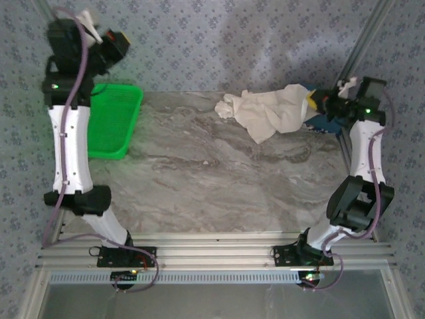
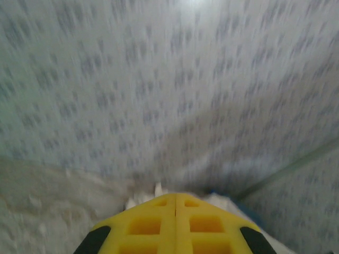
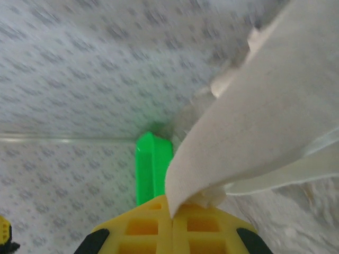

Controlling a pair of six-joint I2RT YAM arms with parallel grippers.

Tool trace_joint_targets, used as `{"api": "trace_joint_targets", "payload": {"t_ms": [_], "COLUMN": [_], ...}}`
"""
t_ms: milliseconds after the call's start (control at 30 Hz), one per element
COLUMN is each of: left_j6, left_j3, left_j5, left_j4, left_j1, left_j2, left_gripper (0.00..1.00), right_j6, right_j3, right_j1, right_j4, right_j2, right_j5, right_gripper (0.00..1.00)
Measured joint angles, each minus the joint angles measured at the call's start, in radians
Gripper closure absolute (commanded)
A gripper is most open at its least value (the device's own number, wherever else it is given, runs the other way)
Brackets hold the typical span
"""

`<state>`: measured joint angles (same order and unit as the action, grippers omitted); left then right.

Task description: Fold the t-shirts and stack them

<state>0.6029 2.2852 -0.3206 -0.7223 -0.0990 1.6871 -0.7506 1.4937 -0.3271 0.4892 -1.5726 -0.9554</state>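
The marbled grey bench [image 1: 199, 173] carries a green basket [image 1: 113, 126] at its far left corner. Near the far right corner the cream-white t-shirt [image 1: 269, 113] lies crumpled, one end lifted off the surface. The dark blue t-shirt [image 1: 323, 123] is bunched just beside it, against the right edge and partly hidden. The right tool [image 3: 172, 209] is pinched tight on a fold of the cream-white t-shirt, the cloth fanning out from between its yellow fingers. The left tool [image 2: 176, 201] is raised past the far left corner, fingers pressed together with nothing between them.
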Motion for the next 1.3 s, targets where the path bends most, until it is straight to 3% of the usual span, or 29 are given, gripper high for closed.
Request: {"api": "trace_joint_targets", "payload": {"t_ms": [33, 200, 300, 467, 633, 800, 1033, 1100, 1300], "left_j6": [0.002, 0.057, 0.111, 0.2, 0.245, 0.327, 0.41, 0.439, 0.494], "left_j3": [-0.117, -0.494, -0.575, -0.565, -0.356, -0.133, 0.509, 0.558, 0.5], "left_j5": [-0.003, -0.016, -0.032, -0.057, -0.053, -0.049, -0.028, -0.015, 0.022], "left_j4": [0.042, 0.198, 0.261, 0.36, 0.373, 0.447, 0.392, 0.383, 0.367], "left_j1": [-0.039, -0.204, -0.295, -0.447, -0.557, -0.587, -0.606, -0.615, -0.64], "left_j2": [-0.032, -0.024, 0.066, 0.253, 0.499, 0.701, 1.141, 1.2, 1.26], "left_gripper": [0.85, 0.59, 0.5, 0.48, 0.57, 0.63, 0.69, 0.73, 0.76], "right_j6": [0.022, 0.134, 0.176, 0.21, 0.249, 0.274, 0.296, 0.298, 0.291], "right_j3": [-0.049, -0.211, -0.254, -0.261, -0.285, -0.39, -0.462, -0.472, -0.52], "right_j1": [0.011, 0.012, -0.007, -0.024, 0.026, 0.095, 0.103, 0.104, 0.121], "right_j4": [0.017, 0.151, 0.2, 0.216, 0.24, 0.266, 0.309, 0.309, 0.308], "right_j2": [0.014, 0.091, 0.139, 0.165, 0.165, 0.174, 0.229, 0.254, 0.29], "right_j5": [0.003, 0.067, 0.112, 0.18, 0.242, 0.278, 0.298, 0.298, 0.284], "right_gripper": [1.0, 1.0, 1.0, 1.0, 1.0, 1.0, 1.0, 1.0, 1.0]}}
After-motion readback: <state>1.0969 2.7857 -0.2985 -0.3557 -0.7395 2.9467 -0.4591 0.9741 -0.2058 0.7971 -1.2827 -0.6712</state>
